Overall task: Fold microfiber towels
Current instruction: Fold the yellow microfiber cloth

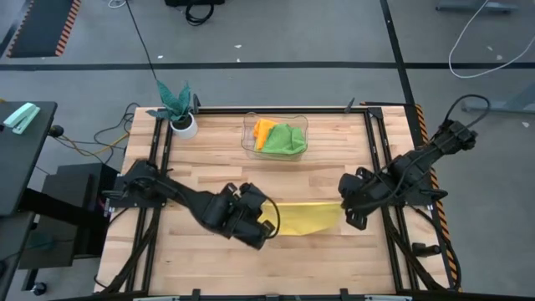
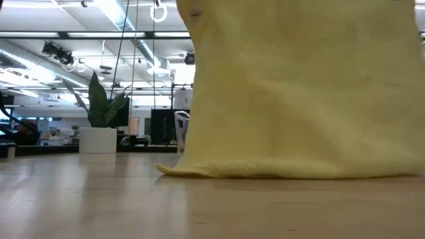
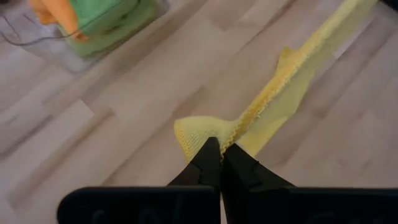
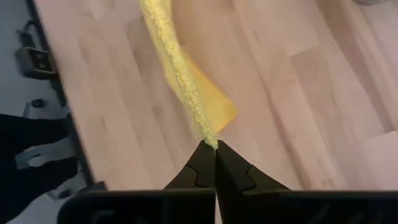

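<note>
At the near-centre of the wooden slatted desk (image 1: 217,155), a soft yellow microfiber towel (image 1: 305,218) hangs stretched between the two arms, its lower hem resting on the boards in the low view (image 2: 292,169). Left end effector (image 1: 266,219) clamped on the towel's left corner; wrist view shows its dark fingers together on a bunched fold of yellow cloth (image 3: 219,149). Right end effector (image 1: 344,207) clamped on the opposite corner, fingers pinched together on the towel's edge (image 4: 215,148), with the cloth running taut away from it. Towel lifted at both ends, sagging to the desk between.

Toward the far side of the desk, well apart from the yellow towel, a clear plastic bin (image 1: 247,144) holds an orange cloth (image 1: 262,130) beside a green cloth (image 1: 286,139); two greens cannot be told apart here. The bin also shows in the left wrist view (image 3: 118,31).

At the far left corner of the desk, a teal-leaved plant in a white pot (image 1: 183,125) stands upright, seen in the low view too (image 2: 98,139).
</note>
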`<state>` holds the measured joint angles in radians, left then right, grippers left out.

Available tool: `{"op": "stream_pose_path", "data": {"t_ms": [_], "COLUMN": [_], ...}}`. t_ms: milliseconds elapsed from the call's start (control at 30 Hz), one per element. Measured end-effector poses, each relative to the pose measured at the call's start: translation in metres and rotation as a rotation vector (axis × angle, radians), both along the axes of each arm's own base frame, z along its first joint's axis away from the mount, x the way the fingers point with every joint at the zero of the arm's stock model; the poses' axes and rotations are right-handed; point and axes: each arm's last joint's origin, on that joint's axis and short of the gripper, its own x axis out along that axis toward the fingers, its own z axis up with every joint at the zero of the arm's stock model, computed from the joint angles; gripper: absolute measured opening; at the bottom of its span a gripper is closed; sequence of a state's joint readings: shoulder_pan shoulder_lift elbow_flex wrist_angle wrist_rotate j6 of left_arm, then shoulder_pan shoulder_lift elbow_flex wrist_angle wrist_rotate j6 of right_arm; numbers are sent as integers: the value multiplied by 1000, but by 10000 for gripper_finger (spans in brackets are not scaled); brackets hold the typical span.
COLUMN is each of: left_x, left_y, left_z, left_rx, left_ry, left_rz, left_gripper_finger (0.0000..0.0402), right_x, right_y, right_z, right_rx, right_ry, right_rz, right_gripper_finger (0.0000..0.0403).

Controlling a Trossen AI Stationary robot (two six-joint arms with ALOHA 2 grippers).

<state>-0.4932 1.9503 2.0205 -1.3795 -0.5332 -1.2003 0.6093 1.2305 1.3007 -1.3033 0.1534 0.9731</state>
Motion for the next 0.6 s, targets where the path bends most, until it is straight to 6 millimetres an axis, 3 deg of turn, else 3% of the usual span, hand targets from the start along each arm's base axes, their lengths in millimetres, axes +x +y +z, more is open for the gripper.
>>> {"op": "stream_pose_path", "data": {"t_ms": [167,300,600], "left_x": [9,13,18], "left_y": [17,31,96], "left_z": [-4,-3,17], "left_rx": [29,74,167], "left_ry": [43,61,91], "left_rz": [1,3,11], "left_gripper_finger": [3,3,3], "right_x": [0,-3,-11], "right_y": [-15,-27,-74], "right_z": [-8,-4,15], "right_rx": [-22,-29,-78], "right_ry": [13,-14,-93], "right_rz": [-5,-4,-74], "right_gripper_finger": [0,0,0]}}
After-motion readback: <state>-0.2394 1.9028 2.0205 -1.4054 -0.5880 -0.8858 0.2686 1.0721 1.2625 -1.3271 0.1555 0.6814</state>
